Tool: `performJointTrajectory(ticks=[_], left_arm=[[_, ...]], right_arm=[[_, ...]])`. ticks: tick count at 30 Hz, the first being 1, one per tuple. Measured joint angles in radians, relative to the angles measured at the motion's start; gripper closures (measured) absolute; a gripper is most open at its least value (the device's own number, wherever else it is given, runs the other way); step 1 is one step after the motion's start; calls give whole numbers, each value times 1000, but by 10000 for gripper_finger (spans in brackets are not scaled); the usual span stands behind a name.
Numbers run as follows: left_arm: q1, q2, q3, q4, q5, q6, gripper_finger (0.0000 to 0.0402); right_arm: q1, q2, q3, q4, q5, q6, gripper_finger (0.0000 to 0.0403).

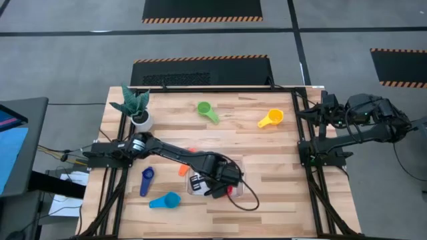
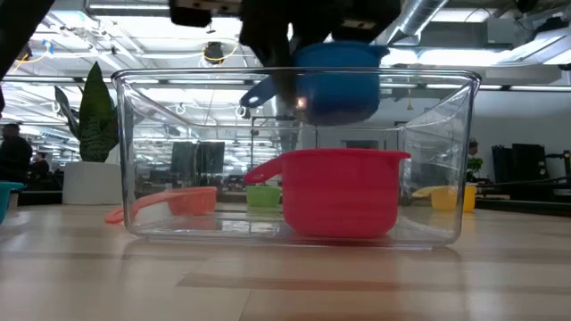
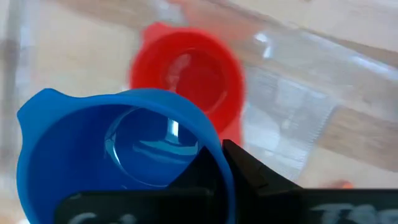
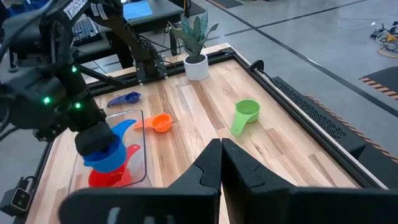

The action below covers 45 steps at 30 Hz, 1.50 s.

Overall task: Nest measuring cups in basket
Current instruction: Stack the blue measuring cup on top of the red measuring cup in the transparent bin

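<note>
My left gripper (image 1: 223,181) hovers over the basket (image 2: 134,152), a clear tub, and is shut on the blue cup (image 3: 124,155). The blue cup (image 2: 335,80) hangs at the height of the basket's rim, right above the red cup (image 2: 343,192), which stands upright on the basket's floor. The orange cup (image 1: 183,170), navy cup (image 1: 147,180) and light blue cup (image 1: 165,200) lie on the table left of the basket. Farther back lie the green cup (image 1: 208,110) and yellow cup (image 1: 271,119). My right gripper (image 4: 221,163) is shut and parked off the table's right edge. My left gripper holds the blue cup by its wall at the rim (image 3: 214,165), coming from above. One finger (image 3: 255,171) lies outside the wall; the other appears to lie inside the bowl. The cup is lifted clear, mouth up, its handle (image 2: 259,94) sticking out sideways.
A white plant pot (image 1: 141,120) with a green plant stands near the table's far left corner. Bare wood (image 1: 280,173) lies right of the basket. A black cable (image 1: 250,200) loops beside the basket's near right corner.
</note>
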<state>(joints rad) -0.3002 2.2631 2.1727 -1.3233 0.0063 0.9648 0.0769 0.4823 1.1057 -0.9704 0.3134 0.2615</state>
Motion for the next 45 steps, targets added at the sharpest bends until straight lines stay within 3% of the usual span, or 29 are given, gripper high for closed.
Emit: performJointTrajectory(ticks=[3, 18, 36, 45], left_arm=[[-11, -6, -4, 25, 88, 0, 401], [-8, -3, -15, 46, 158, 29, 395], [0, -3, -100, 172, 119, -35, 381], [9, -3, -100, 168, 169, -113, 381]], right_arm=[[0, 0, 0, -3, 0, 0, 377], [0, 0, 0, -3, 0, 2, 377], [0, 0, 0, -20, 0, 0, 377], [0, 0, 0, -20, -1, 0, 377]])
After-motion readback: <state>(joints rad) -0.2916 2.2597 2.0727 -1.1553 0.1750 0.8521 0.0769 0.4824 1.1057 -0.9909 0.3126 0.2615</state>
